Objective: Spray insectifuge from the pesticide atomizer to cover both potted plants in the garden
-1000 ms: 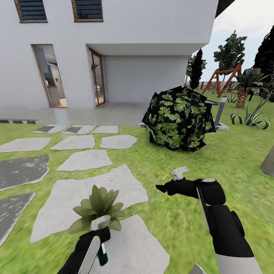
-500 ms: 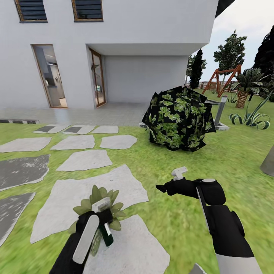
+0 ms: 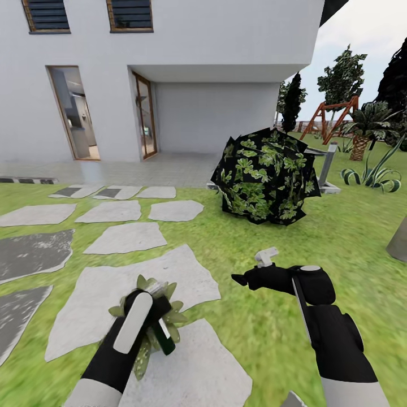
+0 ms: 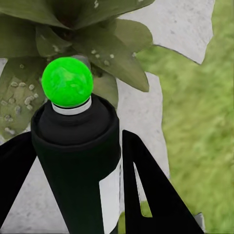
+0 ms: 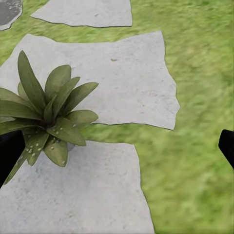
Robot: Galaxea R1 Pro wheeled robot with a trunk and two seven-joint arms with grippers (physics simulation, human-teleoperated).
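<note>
Spraying step under way, judging by the pose: left gripper (image 3: 154,305) clamped on the spray bottle (image 3: 163,337), held low over a potted plant (image 3: 169,316) sitting on a pale stepping stone (image 3: 96,294) in the lawn (image 3: 271,350). In the left wrist view, 2 black fingers (image 4: 146,195) pressed against the bottle (image 4: 78,161), a smooth matte black cylinder with a thin white ring and a glossy bright green rounded end farthest from the camera, aimed into the leaves (image 4: 29,92) just beyond it. Leaves broad, pointed and waxy, dull olive green, already dotted with small white specks, probably spray droplets. Same plant (image 5: 48,117) plain in the right wrist view: a flat rosette on rough, mottled grey stone with irregular cut edges, bordered by blurry green grass. Right gripper (image 3: 243,278) idle out over the grass well apart from the plant, carrying nothing; dark fingertips (image 5: 226,146) at opposite edges of the right wrist view, so spread apart. Next move likely calls for sweeping the nozzle across every leaf until the speckling is even, keeping the bottle close without knocking the rosette, then finding plant number 2. Further back: more flat stones, a big dark leafy bush (image 3: 265,175) of faceted shape, a slim grey lamp post (image 3: 328,164), a smooth white house wall (image 3: 226,34).
</note>
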